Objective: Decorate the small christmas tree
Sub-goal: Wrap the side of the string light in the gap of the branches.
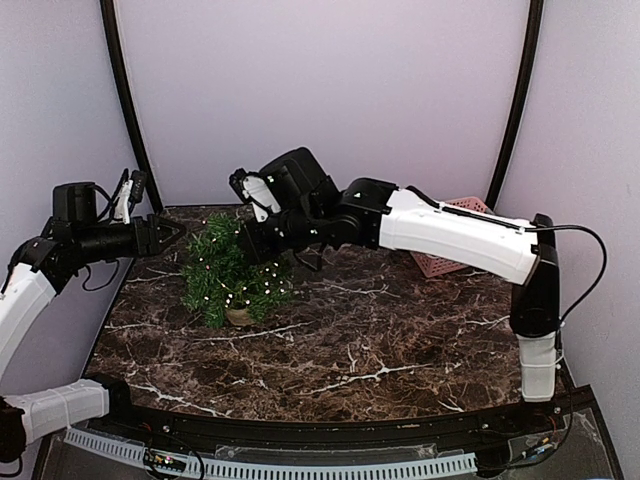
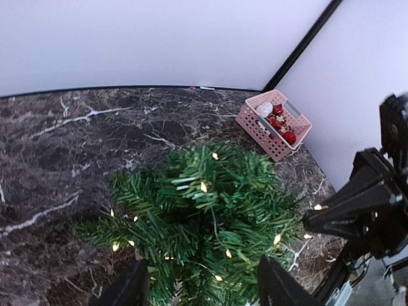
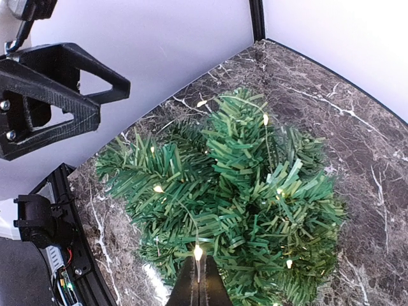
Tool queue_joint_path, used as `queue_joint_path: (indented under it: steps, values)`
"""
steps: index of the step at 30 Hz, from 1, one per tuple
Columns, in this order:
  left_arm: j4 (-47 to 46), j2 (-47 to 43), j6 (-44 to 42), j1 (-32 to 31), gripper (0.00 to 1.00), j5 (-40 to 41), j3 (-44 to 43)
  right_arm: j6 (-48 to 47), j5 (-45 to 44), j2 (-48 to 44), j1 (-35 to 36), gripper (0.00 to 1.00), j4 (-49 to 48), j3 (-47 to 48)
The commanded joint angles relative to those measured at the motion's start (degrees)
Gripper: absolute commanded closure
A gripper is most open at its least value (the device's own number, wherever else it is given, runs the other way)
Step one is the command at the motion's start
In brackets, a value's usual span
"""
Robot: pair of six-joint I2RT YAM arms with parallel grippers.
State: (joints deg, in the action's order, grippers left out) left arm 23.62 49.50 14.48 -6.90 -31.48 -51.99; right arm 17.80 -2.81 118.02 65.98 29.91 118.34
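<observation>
The tree stands on the left rear of the table, well apart from the basket. The left gripper hovers just beside it, fingers spread and holding nothing. The right gripper is pressed fully closed among the top branches.

Glossy marble-look table, plastic-needled small christmas tree
</observation>
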Motion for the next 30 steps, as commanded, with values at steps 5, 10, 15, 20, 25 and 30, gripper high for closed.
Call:
queue_joint_path:
  steps: [5, 10, 15, 20, 25, 30]
  values:
    - [-3.09, -1.0, -3.59, 0.39, 0.24, -14.47, -0.31, 1.9, 0.57, -4.35, -1.83, 1.0, -5.75, -3.6]
    - [-2.76, -0.1, -4.16, 0.39, 0.2, -12.79, 0.34, 4.39, 2.54, -3.87, -2.17, 1.0, -9.49, -5.34]
    - [-3.31, 0.81, -4.29, 0.35, 0.18, -12.77, 1.05, 3.21, 3.01, -3.49, -2.25, 1.0, -10.92, -6.89]
    - [-3.43, 1.29, -4.46, 0.38, 0.24, -11.45, 1.72, 1.8, 1.24, -2.94, -2.34, 1.0, -10.85, -8.21]
    - [-4.06, 1.31, -4.14, 0.38, 0.33, -11.13, 2.6, 2.85, 0.63, -2.41, -2.48, 1.0, -11.14, -9.06]
    - [-4.75, 1.22, -3.6, 0.33, 0.48, -11.27, 3.56, 4.86, 0.16, -3.01, -2.47, 1.0, -12.44, -11.21]
